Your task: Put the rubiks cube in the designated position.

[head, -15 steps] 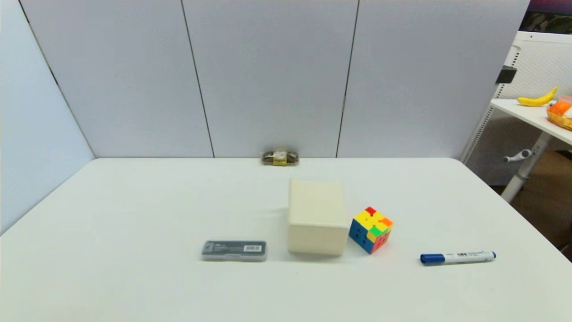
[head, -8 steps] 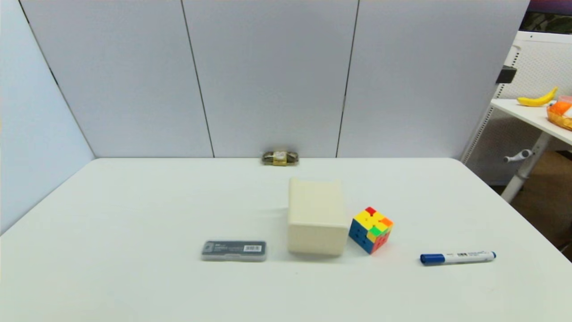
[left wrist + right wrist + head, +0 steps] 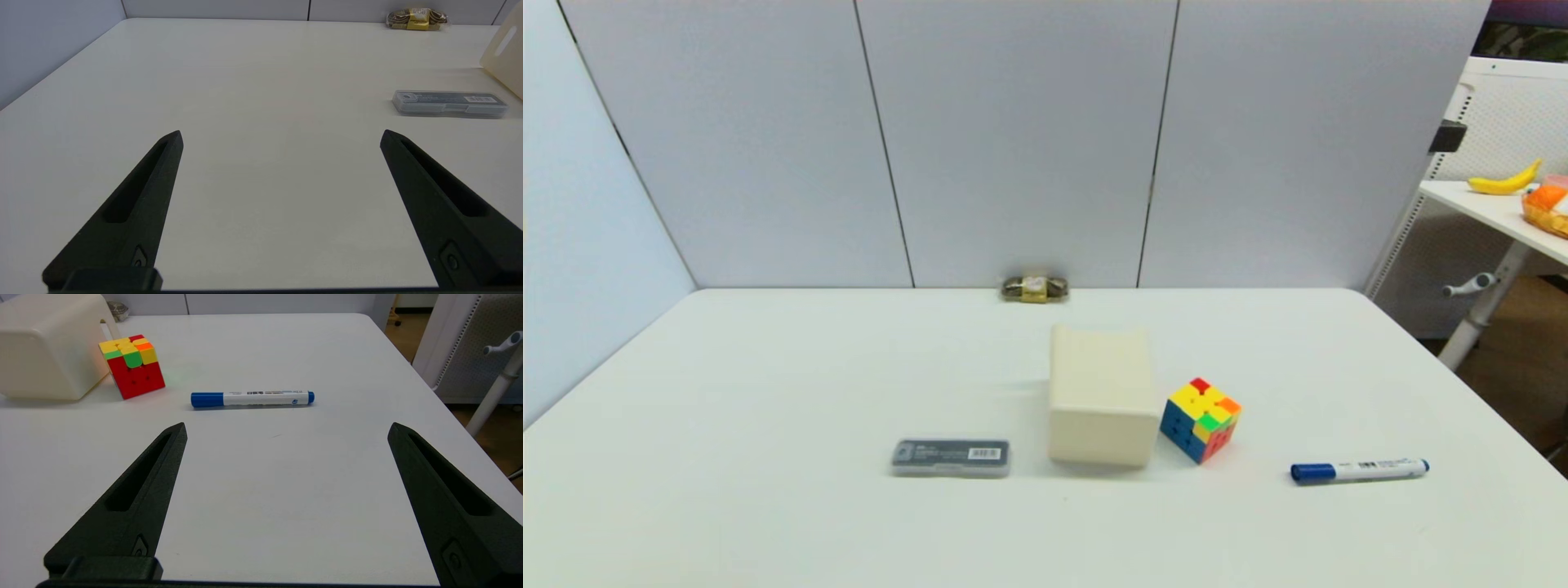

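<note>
The rubiks cube [image 3: 1201,420] stands on the white table just right of a cream box [image 3: 1102,396], touching or nearly touching it. The right wrist view shows the rubiks cube [image 3: 131,365] with its red face toward the camera, well ahead of my right gripper [image 3: 286,426], which is open and holds nothing. My left gripper [image 3: 281,134] is open too, over bare tabletop near the table's left front, far from the cube. Neither arm shows in the head view. The designated position has no mark of its own that I can make out.
A blue-capped white marker [image 3: 1359,470] lies right of the cube, between it and my right gripper. A grey flat case [image 3: 951,457] lies left of the cream box. A small wrapped item [image 3: 1034,288] sits at the back wall. The table's right edge [image 3: 425,392] is close.
</note>
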